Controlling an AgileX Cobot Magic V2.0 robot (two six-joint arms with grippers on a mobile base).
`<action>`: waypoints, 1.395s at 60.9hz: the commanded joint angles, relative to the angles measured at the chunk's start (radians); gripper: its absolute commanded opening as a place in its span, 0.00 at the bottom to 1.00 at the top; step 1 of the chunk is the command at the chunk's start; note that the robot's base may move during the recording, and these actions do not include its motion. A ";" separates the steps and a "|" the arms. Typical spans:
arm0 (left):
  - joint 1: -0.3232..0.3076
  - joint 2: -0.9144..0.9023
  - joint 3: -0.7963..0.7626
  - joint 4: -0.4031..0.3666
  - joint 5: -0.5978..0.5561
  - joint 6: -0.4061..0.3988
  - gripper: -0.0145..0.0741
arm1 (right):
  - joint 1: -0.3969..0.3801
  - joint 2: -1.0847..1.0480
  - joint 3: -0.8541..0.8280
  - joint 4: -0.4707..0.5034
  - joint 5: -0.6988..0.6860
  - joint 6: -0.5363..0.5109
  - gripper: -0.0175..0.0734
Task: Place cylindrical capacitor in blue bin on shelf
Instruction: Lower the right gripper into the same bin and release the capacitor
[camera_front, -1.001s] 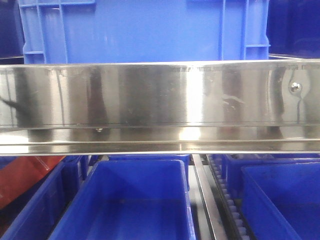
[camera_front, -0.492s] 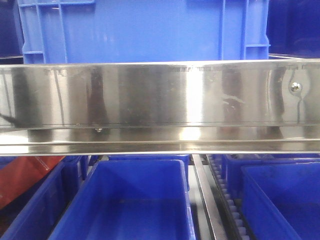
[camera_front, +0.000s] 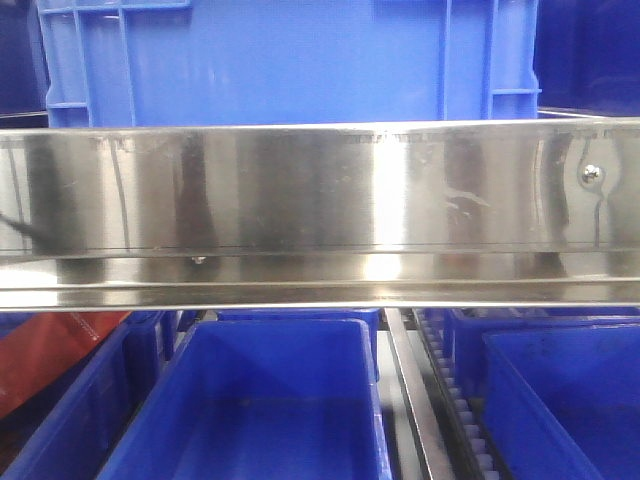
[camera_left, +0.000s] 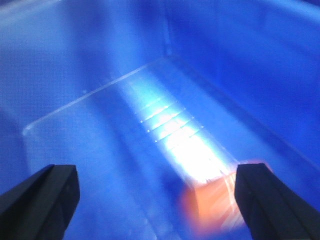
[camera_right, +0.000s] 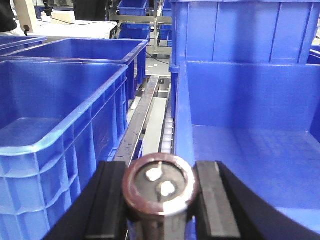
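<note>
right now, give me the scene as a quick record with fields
right gripper: shut on cylindrical capacitor, its dark top toward the camera
left gripper: open, inside a blue bin
orange object: blurred, low in that bin near one finger
shelf: steel rail, blue crate above, lower bin below
placement: not yet released

On the steel shelf (camera_front: 320, 190), whose roller track (camera_right: 166, 131) runs straight ahead of the right gripper (camera_right: 160, 192), one blue bin (camera_right: 60, 100) sits to that gripper's left and a second bin (camera_right: 250, 130) to its right.
</note>
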 joint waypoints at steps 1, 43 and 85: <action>-0.004 -0.069 -0.010 -0.006 0.051 0.000 0.71 | 0.002 -0.004 -0.001 -0.003 -0.003 -0.003 0.05; 0.168 -0.766 0.456 0.002 0.231 -0.085 0.04 | 0.002 0.003 -0.001 -0.003 0.032 -0.008 0.05; 0.355 -1.241 0.868 0.003 0.178 -0.156 0.04 | 0.326 0.516 -0.567 -0.003 0.083 -0.086 0.05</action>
